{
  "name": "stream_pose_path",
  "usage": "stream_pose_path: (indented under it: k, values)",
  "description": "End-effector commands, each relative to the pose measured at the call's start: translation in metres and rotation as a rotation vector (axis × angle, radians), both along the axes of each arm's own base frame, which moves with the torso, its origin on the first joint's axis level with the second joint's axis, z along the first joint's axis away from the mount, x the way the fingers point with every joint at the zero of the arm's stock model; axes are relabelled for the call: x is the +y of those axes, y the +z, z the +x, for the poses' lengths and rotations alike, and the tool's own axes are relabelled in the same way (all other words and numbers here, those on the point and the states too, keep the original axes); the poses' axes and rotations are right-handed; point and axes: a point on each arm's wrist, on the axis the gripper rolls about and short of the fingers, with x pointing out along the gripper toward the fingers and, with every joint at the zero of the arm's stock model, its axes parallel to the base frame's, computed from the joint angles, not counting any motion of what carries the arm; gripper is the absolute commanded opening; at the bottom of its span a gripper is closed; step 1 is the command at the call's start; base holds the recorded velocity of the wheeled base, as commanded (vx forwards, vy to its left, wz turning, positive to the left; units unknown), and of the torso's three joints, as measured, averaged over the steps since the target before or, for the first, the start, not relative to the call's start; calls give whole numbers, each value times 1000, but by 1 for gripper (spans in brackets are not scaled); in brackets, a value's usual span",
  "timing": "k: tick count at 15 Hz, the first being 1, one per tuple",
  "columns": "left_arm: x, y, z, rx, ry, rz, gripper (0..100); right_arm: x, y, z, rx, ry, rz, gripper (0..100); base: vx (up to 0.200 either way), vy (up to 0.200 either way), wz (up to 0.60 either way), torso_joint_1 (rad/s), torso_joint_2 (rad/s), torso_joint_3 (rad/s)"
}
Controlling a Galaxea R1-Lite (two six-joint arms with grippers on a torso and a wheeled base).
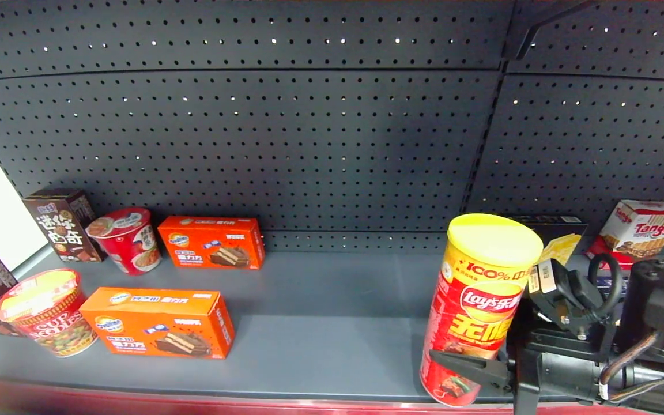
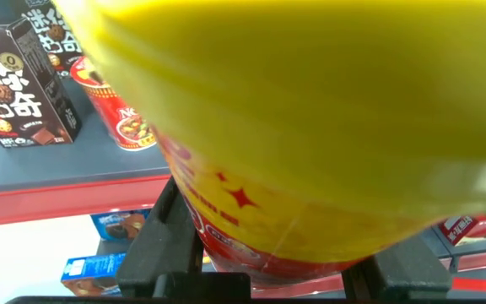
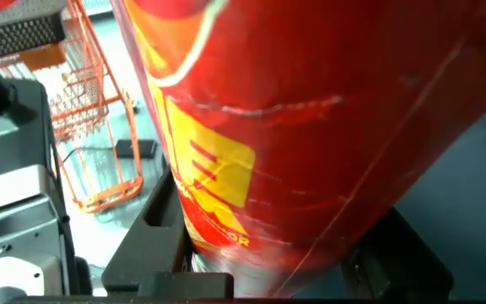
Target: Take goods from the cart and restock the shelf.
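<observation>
Behind the can (image 3: 327, 118), probably a cart (image 3: 91, 93).

The right arm (image 1: 649, 323) is sitting low at the right of the head view, with its wrist (image 1: 568, 369) lying roughly level and pointing toward the robot's left. The right gripper (image 1: 467, 369) is clamping the lower part of an upright chips can (image 1: 482, 288), and one dark finger (image 1: 461, 364) is crossing the can's front. In the right wrist view, the fingers (image 3: 146, 245) are pressing on both sides of that can. The left gripper (image 2: 272, 274) is gripping a yellow-and-red can (image 2: 310, 127), its own fingers (image 2: 163, 245) sitting on either side.
</observation>
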Motion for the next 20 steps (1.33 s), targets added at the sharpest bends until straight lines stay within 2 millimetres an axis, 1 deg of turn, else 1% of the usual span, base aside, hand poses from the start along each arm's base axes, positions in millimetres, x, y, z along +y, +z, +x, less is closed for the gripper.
stream_pose_path:
  k: [1,7,13,20]
  values:
    - [0,2,1,7,-1,2,0,3,-7,6,26,-1,-17,0,0,0,0,0,0,0]
    - [-1,3,3,21,-7,7,0,18,-27,28,-1,-1,-6,0,0,0,0,0,0,0]
    - [-1,-1,4,26,-3,7,0,22,-34,34,15,1,-18,0,0,0,0,0,0,0]
    - [-1,0,3,23,-1,6,0,25,-36,38,15,7,-18,0,0,0,0,0,0,0]
